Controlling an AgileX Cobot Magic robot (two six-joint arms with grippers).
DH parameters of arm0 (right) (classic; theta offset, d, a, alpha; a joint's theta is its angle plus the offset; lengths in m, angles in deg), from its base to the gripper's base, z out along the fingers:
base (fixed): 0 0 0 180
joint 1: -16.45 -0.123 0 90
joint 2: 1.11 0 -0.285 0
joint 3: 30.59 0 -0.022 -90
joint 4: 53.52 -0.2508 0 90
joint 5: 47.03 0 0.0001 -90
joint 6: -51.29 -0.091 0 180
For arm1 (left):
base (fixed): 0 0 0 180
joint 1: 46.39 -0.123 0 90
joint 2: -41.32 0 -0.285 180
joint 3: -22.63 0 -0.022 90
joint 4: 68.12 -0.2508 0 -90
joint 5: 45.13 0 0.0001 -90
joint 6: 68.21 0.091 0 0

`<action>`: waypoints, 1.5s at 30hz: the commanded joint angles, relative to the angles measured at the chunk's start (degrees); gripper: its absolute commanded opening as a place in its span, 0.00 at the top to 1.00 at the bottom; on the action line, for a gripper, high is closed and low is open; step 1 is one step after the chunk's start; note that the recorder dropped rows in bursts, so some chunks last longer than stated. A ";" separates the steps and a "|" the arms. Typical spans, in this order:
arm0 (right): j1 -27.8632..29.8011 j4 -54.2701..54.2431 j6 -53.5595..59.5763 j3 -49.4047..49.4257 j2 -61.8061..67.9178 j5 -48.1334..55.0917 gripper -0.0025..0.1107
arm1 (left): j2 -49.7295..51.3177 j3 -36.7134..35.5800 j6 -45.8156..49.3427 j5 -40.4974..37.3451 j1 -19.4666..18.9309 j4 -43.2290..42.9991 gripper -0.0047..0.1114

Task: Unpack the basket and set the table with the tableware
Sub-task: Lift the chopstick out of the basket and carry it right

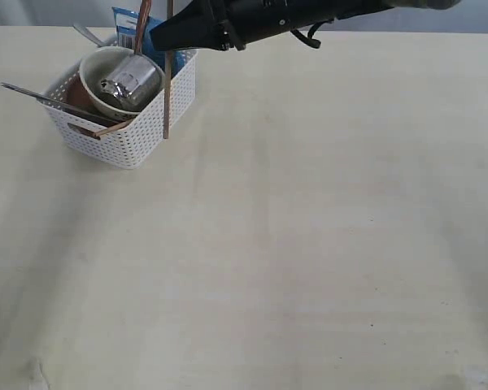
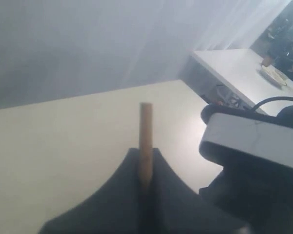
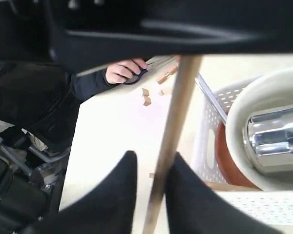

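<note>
The basket (image 1: pixel 138 138) stood at the far left of the table (image 1: pixel 309 244), well apart from the bare middle of the tabletop. Inside it sat the cream bowl (image 1: pixel 89 77), with the steel cup (image 1: pixel 130 81) lying tilted in the bowl. A steel utensil (image 1: pixel 41 97) projected over the basket's left rim, a reddish-brown plate (image 3: pixel 224 156) stood between the bowl and the basket wall, and a blue packet (image 1: pixel 128 23) stood at the back. One brown chopstick (image 1: pixel 167 89) hung upright just in front of the basket's right wall, its lower end level with the base of that wall and its upper end out of the exterior view. The left gripper (image 2: pixel 146 153) was clamped on another chopstick, the fingers closed together with the stick rising from between them. The right gripper (image 3: pixel 153 156) was set narrow, one finger on each side of the hanging stick. One finger met the stick, but whether both pressed on it could not be told. A black arm (image 1: pixel 268 20) reached in from the upper right to a point above the basket.
</note>
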 commanded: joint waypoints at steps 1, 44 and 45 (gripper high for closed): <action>0.29 -1.69 -0.70 0.00 -0.35 1.02 0.98 | -0.47 -0.14 0.12 0.38 -0.11 0.39 0.96; 11.67 69.77 -71.83 23.07 -20.30 -6.55 0.98 | -6.17 -3.83 -4.67 1.14 -4.07 -20.55 0.73; 11.67 69.77 -72.10 25.58 -21.02 -7.84 0.98 | -6.17 -3.83 -4.89 -0.60 -4.07 -20.44 0.82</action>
